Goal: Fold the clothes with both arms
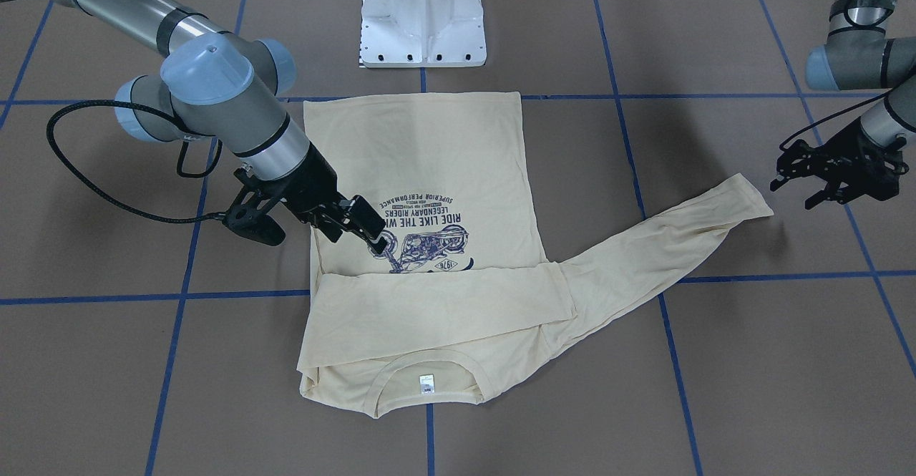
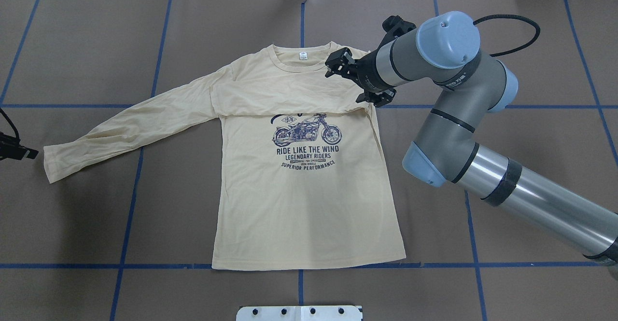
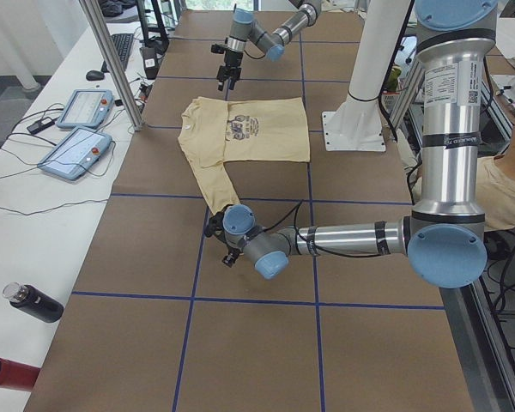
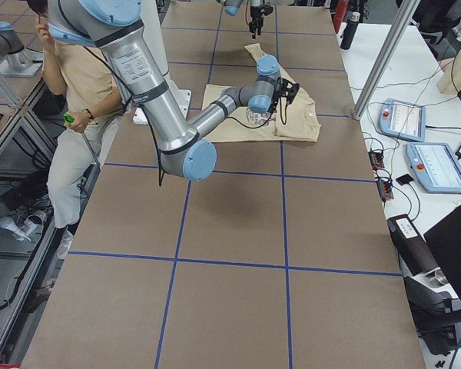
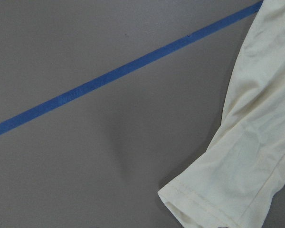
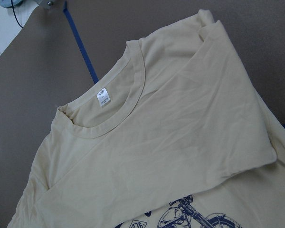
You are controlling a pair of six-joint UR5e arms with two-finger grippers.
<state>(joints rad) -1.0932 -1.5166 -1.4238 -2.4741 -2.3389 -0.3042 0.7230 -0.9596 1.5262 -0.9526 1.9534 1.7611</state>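
T-shirt point(image 2: 299, 205) flat; right pincer point(image 2: 345, 85) open above folded sleeve; left pincer point(image 1: 791, 195) open beside cuff; pedestal point(image 1: 422, 25) near hem.

You see the T-shirt point(image 2: 299, 205) from opposite overhead and front cameras. Wrist cameras sit close; side cameras far.
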